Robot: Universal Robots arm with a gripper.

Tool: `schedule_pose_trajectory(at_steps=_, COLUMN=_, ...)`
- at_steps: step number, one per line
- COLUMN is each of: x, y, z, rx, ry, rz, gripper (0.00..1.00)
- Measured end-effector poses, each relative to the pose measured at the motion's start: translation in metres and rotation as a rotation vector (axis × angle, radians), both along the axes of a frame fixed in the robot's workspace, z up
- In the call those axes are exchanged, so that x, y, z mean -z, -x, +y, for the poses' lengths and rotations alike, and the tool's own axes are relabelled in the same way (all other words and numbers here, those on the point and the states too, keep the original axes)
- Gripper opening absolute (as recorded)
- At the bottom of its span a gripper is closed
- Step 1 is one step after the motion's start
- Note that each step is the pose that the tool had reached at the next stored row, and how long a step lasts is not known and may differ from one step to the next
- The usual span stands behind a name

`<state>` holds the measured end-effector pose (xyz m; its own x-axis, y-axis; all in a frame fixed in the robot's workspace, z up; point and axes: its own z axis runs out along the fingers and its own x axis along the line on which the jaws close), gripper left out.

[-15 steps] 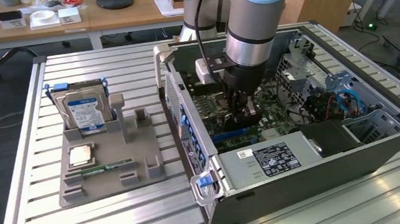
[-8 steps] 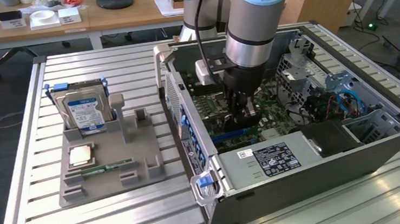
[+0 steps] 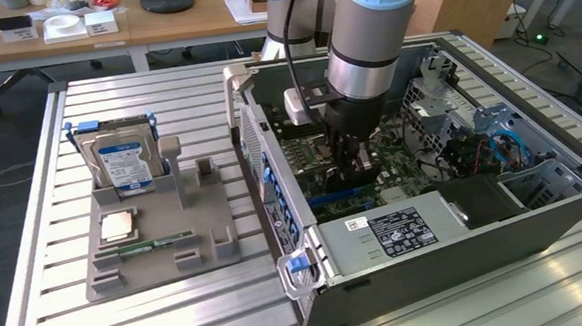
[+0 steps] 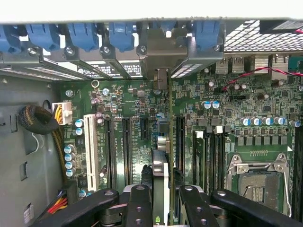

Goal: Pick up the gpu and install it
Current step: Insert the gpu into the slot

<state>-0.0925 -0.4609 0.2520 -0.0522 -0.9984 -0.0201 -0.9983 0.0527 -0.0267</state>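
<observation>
Your claw (image 4: 163,208) is partly closed on the gpu (image 4: 160,182), gripping it edge-on just above the motherboard (image 4: 246,123) slots inside the computer case (image 3: 468,250).

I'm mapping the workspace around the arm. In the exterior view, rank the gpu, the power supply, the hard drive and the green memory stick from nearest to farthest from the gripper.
1. gpu: between the fingers of the gripper, over the motherboard.
2. power supply: inside the case, just below the gripper in the view.
3. memory stick and hard drive: both on the grey holder toward the exterior view's left, too close to call.
</observation>
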Motion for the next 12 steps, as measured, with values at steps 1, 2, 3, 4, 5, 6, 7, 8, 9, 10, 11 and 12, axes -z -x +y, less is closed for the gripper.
schedule_pose_trajectory(at_steps=1, x=0.0000, y=0.0000, z=0.0000, rx=0.000, ry=0.0001, rz=0.0001, gripper=0.27)
schedule_pose_trajectory(at_steps=2, x=0.0000, y=0.0000, z=0.0000, rx=0.000, ry=0.0001, rz=0.0001, gripper=0.27)
schedule_pose_trajectory(at_steps=3, x=0.0001, y=0.0000, z=0.0000, rx=0.000, ry=0.0000, rz=0.0000, gripper=0.27)
schedule_pose_trajectory(at_steps=4, x=0.0001, y=0.0005, z=0.0000, rx=0.000, ry=0.0000, rz=-0.0001, gripper=0.27)
schedule_pose_trajectory(at_steps=5, x=0.0001, y=0.0006, z=0.0000, rx=0.000, ry=0.0001, rz=-0.0001, gripper=0.27)
schedule_pose_trajectory(at_steps=6, x=0.0001, y=0.0007, z=0.0000, rx=0.000, ry=-0.0001, rz=0.0000, gripper=0.27)
schedule_pose_trajectory(at_steps=7, x=0.0001, y=0.0007, z=0.0000, rx=0.000, ry=0.0000, rz=-0.0001, gripper=0.27)
schedule_pose_trajectory(at_steps=8, x=0.0001, y=0.0007, z=0.0000, rx=0.000, ry=-0.0001, rz=-0.0001, gripper=0.27)
schedule_pose_trajectory(at_steps=9, x=0.0002, y=0.0008, z=0.0000, rx=0.000, ry=0.0001, rz=0.0000, gripper=0.27)
schedule_pose_trajectory(at_steps=10, x=0.0002, y=0.0008, z=0.0000, rx=0.000, ry=0.0001, rz=0.0002, gripper=0.27)
schedule_pose_trajectory(at_steps=11, x=0.0002, y=0.0008, z=0.0000, rx=0.000, ry=0.0001, rz=0.0002, gripper=0.27)
schedule_pose_trajectory(at_steps=12, x=0.0002, y=0.0007, z=0.0000, rx=0.000, ry=0.0000, rz=0.0003, gripper=0.27)
